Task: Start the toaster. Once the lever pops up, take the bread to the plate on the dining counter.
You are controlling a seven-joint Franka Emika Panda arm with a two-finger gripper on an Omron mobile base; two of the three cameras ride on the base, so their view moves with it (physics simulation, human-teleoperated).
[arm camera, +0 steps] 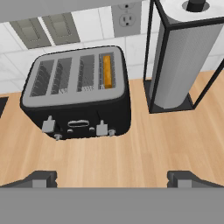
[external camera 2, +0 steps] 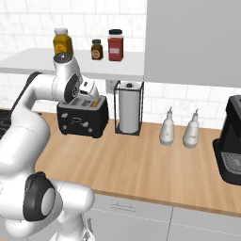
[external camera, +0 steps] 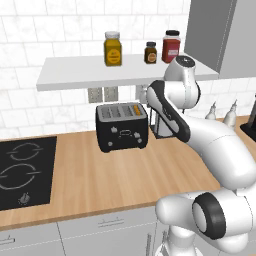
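Note:
The black toaster [arm camera: 76, 94] with its silver top stands on the wood worktop against the tiled wall, also seen as the toaster [external camera: 121, 127] and the toaster [external camera 2: 82, 116]. The bread [arm camera: 107, 71] sits down in the rightmost slot, its orange-brown edge showing. Two pale levers [arm camera: 101, 128] stick out on the toaster's front, the right one lower than the left. My gripper [arm camera: 114, 179] hovers above and in front of the toaster, open, with nothing between its fingers. The plate and the dining counter are out of view.
A black wire paper towel holder [arm camera: 181, 57] stands just right of the toaster. A white shelf [external camera: 75, 75] with three jars hangs above it. The cooktop [external camera: 25, 170] lies left. Two white bottles [external camera 2: 168, 127] and a black coffee machine [external camera 2: 230, 141] stand further right.

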